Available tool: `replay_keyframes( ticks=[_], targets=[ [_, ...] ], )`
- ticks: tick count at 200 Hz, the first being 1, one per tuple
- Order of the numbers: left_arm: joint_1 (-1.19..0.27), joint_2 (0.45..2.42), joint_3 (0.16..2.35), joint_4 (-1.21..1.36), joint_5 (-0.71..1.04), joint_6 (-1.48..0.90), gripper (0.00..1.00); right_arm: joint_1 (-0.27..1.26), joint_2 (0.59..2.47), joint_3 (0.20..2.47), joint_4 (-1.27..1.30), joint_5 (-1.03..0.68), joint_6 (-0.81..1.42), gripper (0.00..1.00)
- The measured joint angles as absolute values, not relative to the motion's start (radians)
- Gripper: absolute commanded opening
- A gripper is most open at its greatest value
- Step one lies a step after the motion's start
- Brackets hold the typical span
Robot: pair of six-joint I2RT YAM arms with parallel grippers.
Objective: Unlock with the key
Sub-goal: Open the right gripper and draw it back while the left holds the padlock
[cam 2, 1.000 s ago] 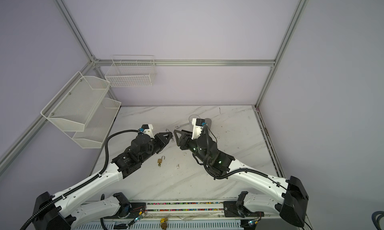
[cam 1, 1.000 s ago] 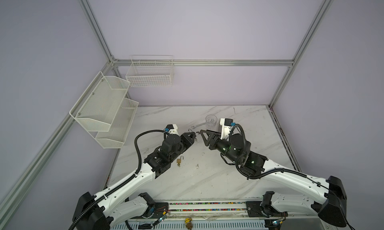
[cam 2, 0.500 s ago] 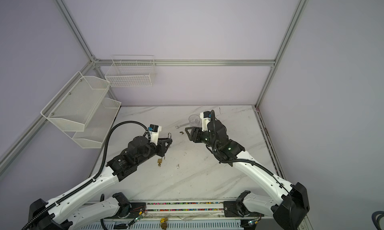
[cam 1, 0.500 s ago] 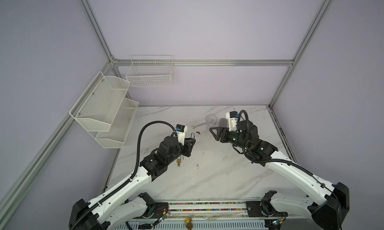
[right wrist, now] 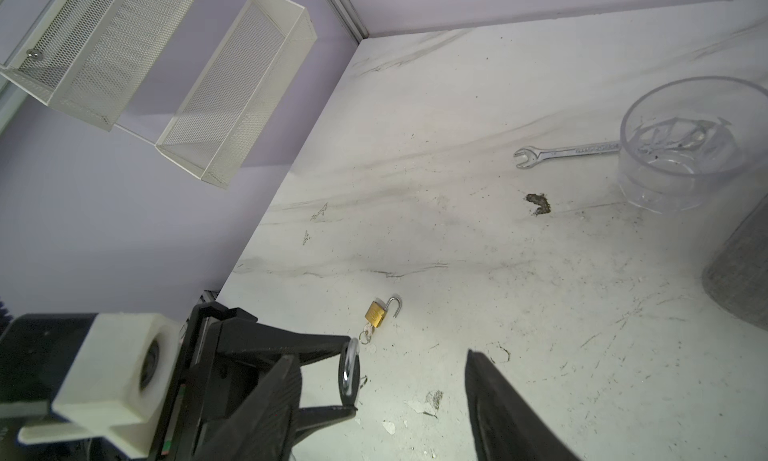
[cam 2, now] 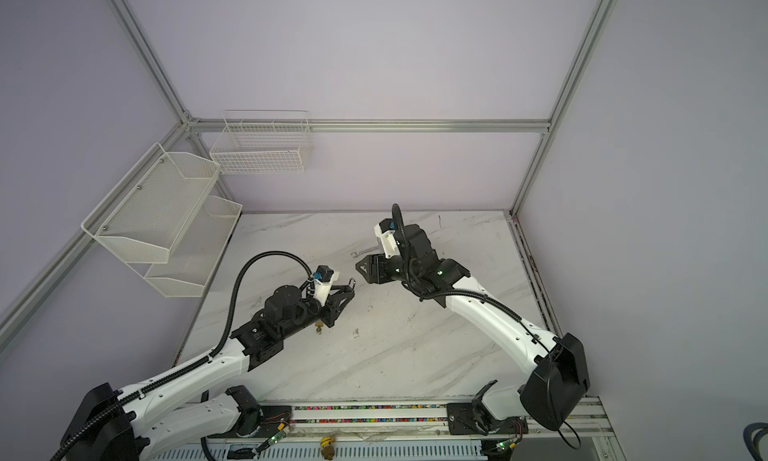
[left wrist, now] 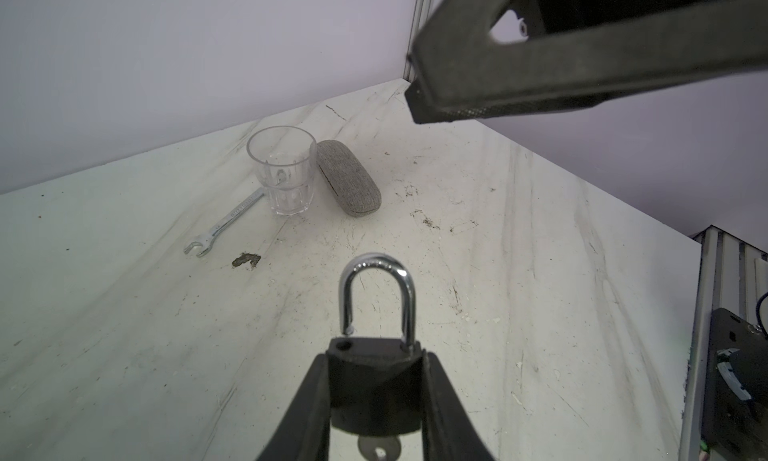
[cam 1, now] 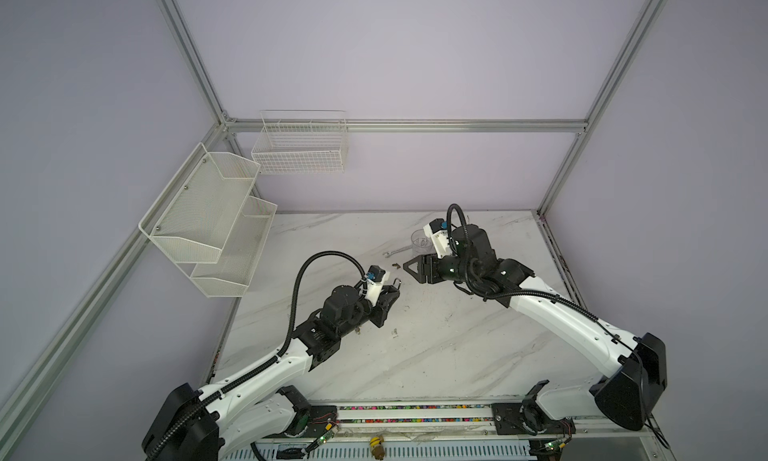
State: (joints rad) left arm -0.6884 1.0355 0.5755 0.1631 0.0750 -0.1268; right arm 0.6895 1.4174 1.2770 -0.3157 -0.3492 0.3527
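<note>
My left gripper [left wrist: 376,359] is shut on the body of a black padlock [left wrist: 374,380], held above the table. Its silver shackle [left wrist: 376,296] has one end sprung out of its hole. The key [left wrist: 379,448] sticks out of the lock's underside. In both top views the left gripper [cam 1: 392,290] [cam 2: 349,290] points at the right gripper [cam 1: 409,267] [cam 2: 360,267], a short gap apart. The right gripper [right wrist: 380,357] stands open and holds nothing; the held padlock's shackle [right wrist: 348,371] shows beside one of its fingers. A small brass padlock [right wrist: 376,313] [cam 2: 319,328] lies open on the table.
A clear glass [left wrist: 282,168] [cam 1: 420,242], a wrench [left wrist: 224,224] [cam 1: 395,252] and a grey case [left wrist: 348,178] sit at the back of the marble table. White mesh shelves [cam 1: 208,217] and a wire basket [cam 1: 299,147] hang on the left and back walls.
The right gripper has dipped, turned and opened wider, still a short gap from the padlock. The left wrist has rolled, still gripping the padlock.
</note>
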Motion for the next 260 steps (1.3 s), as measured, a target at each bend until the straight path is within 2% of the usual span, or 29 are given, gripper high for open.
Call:
replay_keyframes(
  ticks=[90,260],
  targets=[
    [-0.688,1.053,0.575,0.197,0.070,-0.107,0.00,0.709,1.562,1.374,-0.419,-0.336,0.260,0.65],
    [-0.688,1.033,0.559,0.183,0.030,-0.059,0.00,0.736,1.621,1.436,-0.519,-0.194,0.184,0.64]
  ],
)
